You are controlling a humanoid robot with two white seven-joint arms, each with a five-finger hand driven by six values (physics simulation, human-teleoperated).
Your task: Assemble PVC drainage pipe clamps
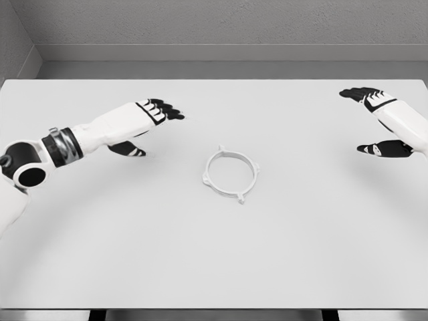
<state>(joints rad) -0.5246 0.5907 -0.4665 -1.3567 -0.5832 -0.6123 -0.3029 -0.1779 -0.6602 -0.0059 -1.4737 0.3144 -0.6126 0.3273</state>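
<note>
Grey walls back a white bench (214, 267) that carries one white ring clamp (230, 174), lying flat near the middle with small tabs around its rim. Left hand (144, 120) hovers to the clamp's left, fingers spread, holding nothing – right hand (382, 120) hovers well apart at the right edge, likewise spread and empty

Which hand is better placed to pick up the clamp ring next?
Left, probably. The left hand, open, hovers nearer the clamp ring; the right hand, also open, sits farther off by the table's right edge.

White table (214, 267), grey walls (200, 23)
</note>
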